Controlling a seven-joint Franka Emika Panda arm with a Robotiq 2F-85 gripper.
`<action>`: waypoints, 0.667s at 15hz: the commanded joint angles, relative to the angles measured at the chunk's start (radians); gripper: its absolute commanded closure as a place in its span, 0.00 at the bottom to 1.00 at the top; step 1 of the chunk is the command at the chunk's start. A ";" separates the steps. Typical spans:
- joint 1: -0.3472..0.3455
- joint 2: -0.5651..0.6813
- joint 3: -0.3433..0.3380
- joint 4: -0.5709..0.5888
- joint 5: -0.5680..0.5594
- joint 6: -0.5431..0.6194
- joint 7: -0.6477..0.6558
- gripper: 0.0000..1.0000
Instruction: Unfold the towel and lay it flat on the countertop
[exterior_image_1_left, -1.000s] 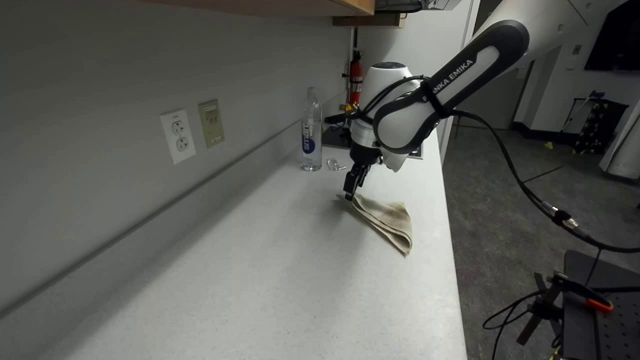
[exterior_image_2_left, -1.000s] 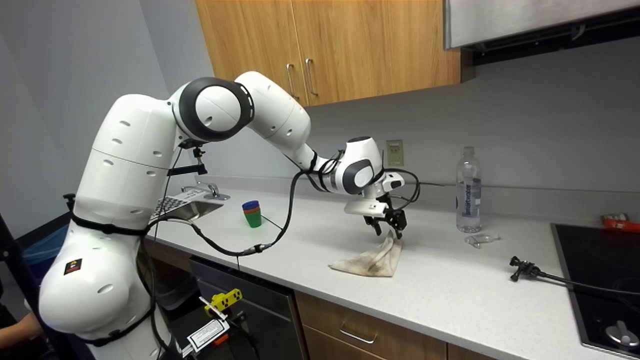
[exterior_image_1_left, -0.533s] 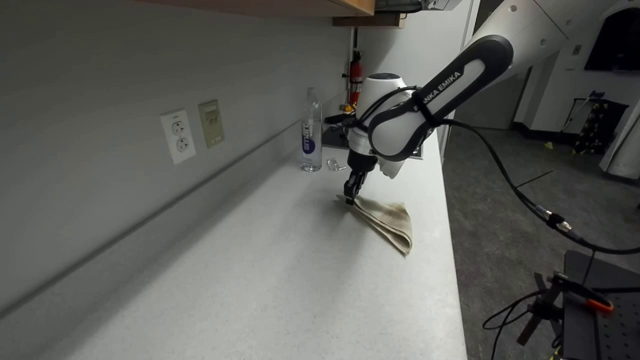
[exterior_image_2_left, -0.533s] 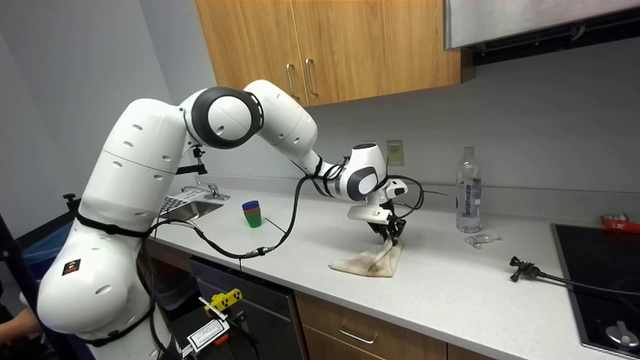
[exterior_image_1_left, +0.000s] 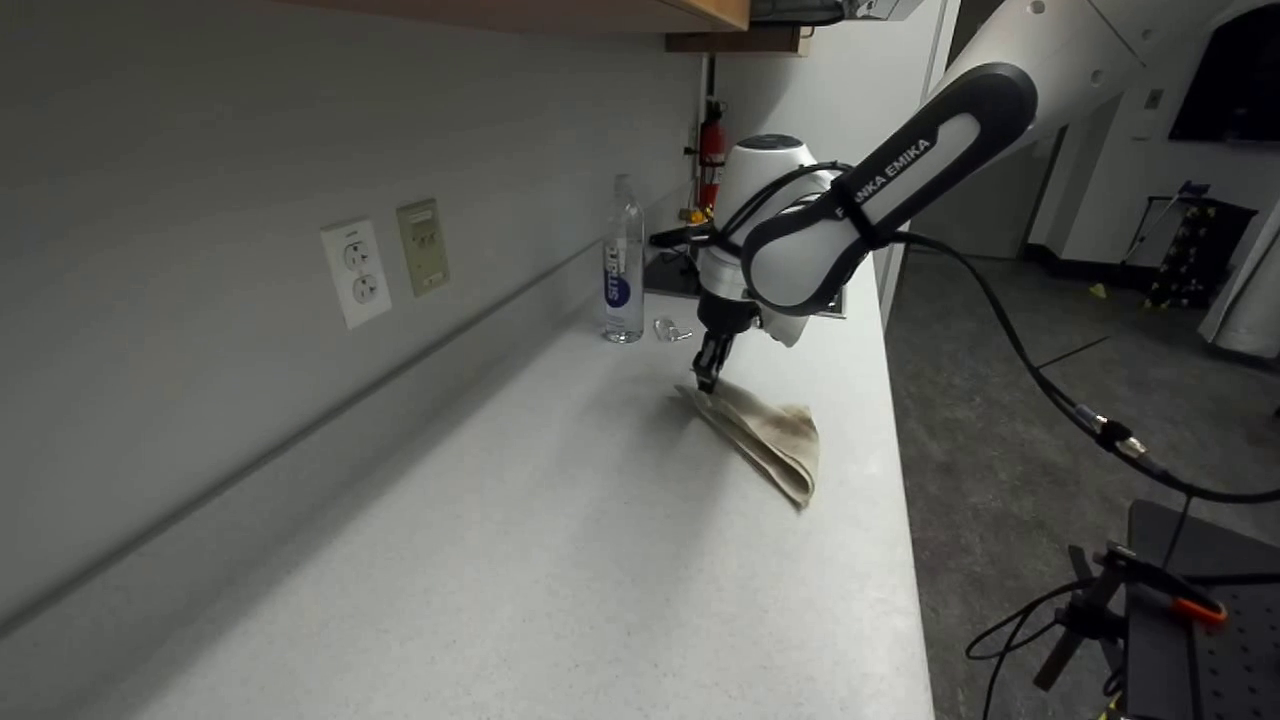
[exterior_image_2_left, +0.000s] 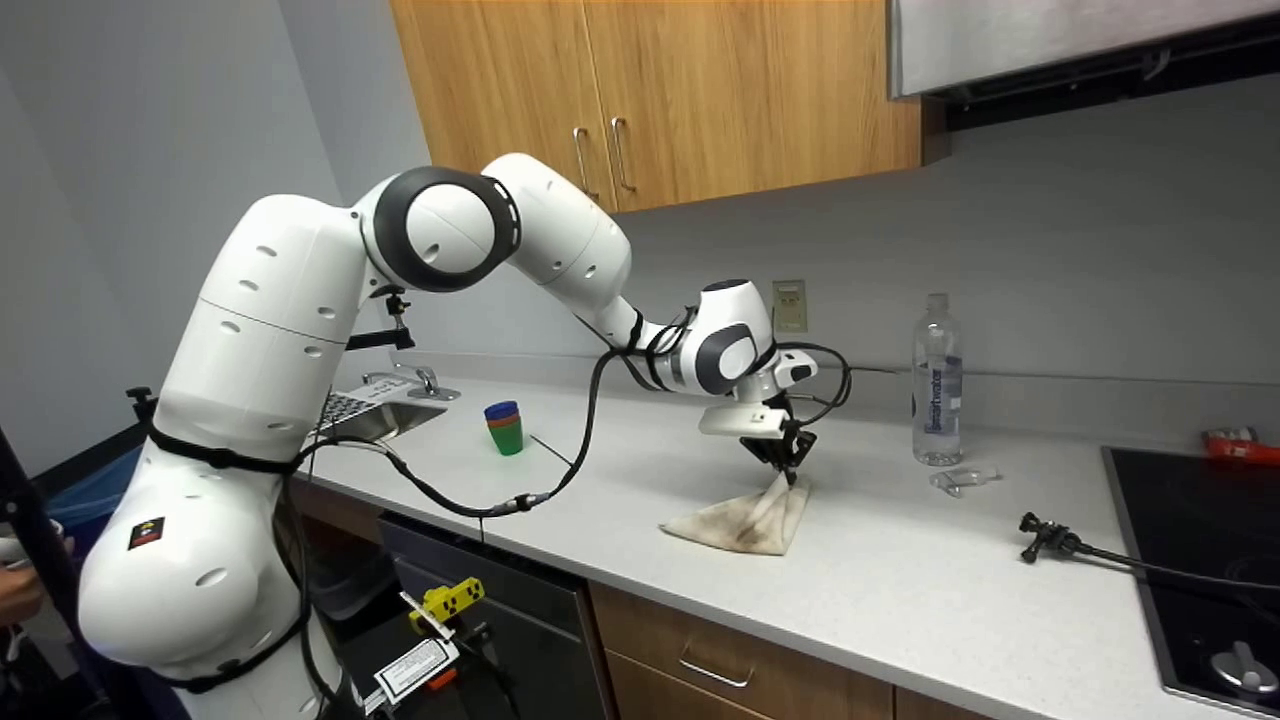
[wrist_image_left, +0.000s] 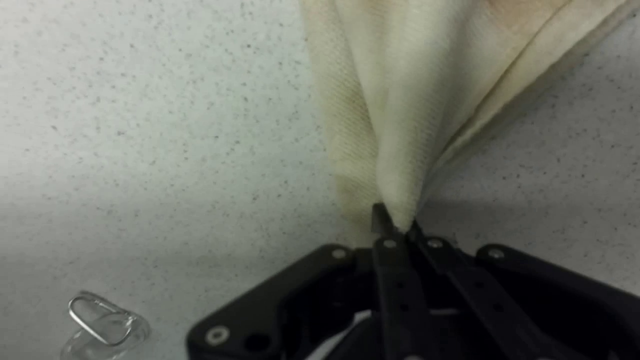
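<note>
Towel, cream, stained, partly folded: lies on the pale bench, one corner raised to the black fingers, which pinch it. Bottle, clear, labelled: stands upright near the wall. Small clear item: lies just beside the bottle. Cups, blue, reddish, green: stacked near the sink. Cooktop, black: set in the bench.

Wooden cabinet, gray wall, dark floor.
</note>
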 joint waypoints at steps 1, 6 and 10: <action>0.032 -0.104 -0.033 -0.083 -0.054 -0.009 0.003 0.99; 0.031 -0.252 -0.016 -0.236 -0.069 -0.037 -0.007 0.99; 0.041 -0.370 -0.033 -0.377 -0.098 -0.075 0.023 0.99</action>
